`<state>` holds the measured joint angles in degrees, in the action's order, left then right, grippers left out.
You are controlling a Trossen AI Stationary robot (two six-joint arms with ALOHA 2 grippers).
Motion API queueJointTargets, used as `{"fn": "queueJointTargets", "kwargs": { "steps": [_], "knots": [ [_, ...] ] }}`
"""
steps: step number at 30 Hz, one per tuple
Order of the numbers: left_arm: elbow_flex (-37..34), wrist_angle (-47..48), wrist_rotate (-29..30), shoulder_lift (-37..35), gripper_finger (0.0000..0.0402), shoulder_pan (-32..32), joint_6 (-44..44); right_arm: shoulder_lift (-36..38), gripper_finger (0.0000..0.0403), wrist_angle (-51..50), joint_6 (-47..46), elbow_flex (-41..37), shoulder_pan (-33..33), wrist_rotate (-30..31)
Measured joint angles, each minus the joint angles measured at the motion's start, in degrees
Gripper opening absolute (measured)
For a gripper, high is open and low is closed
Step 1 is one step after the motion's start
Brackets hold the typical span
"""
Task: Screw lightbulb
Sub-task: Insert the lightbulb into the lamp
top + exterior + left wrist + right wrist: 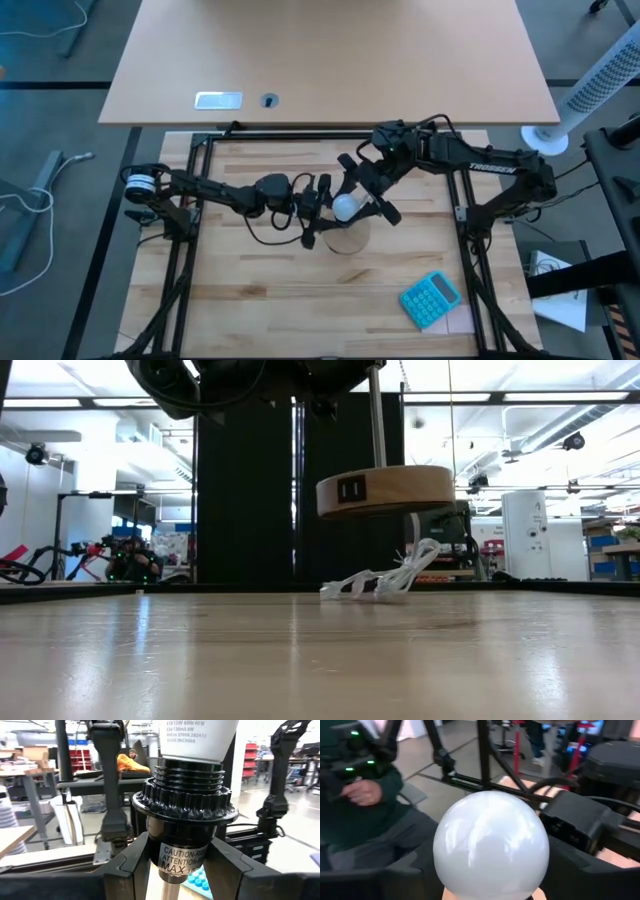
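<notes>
Lightbulb: the lightbulb (345, 207) sits mid-counter between my two arms, held up off the counter (250, 300); its white dome fills the right wrist view (491, 845).
Socket: the black socket (184, 820) is raised with its tan wooden disc (385, 490) clear of the counter, as the low view shows.
Left tool: my left tool (322, 212) is closed around the socket stem; its fingers (127, 870) press either side of the labelled barrel.
Right tool: my right tool (362, 195) reaches in from the right and grips the bulb, its dark fingers flanking the dome.
Progress: the bulb's neck looks entered into the socket mouth, white body sitting right above the threaded collar. I judge threading begun but cannot tell how deep it is seated.
Left to do: probably more turns until snug, then release and set the fixture down.
Also here: the lamp's bundled white cord hangs from the disc to the counter; a blue calculator (431, 299) lies well apart, near the front.
</notes>
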<state>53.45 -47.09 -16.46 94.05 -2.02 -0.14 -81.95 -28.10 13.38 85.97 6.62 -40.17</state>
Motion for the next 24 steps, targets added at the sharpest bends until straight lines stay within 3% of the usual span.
{"fn": "queueJointTargets", "kwargs": {
  "steps": [4, 12, 20, 24],
  "knots": [
    [-0.02, 0.93, 2.28, -1.25, 0.0141, -1.08, 0.13, 0.49, 0.0233, -0.02, -2.16, 0.2, 0.02, 6.28],
    [-0.11, 5.41, 13.8, -4.76, 0.0141, -3.56, 2.62, 2.24, 0.0239, 0.43, -3.05, 0.22, 0.1, 21.72],
    [-0.11, 4.98, 33.79, -6.76, 0.0122, -4.89, 1.82, 3.69, 0.0242, 3.23, -4.32, 0.27, 0.06, 45.72],
    [-0.11, 3.58, 40.46, -6.54, 0.0109, -4.92, 3.92, 3.16, 0.0243, 4.54, -3.69, 0.22, 0.13, 49.35]
  ]
}}
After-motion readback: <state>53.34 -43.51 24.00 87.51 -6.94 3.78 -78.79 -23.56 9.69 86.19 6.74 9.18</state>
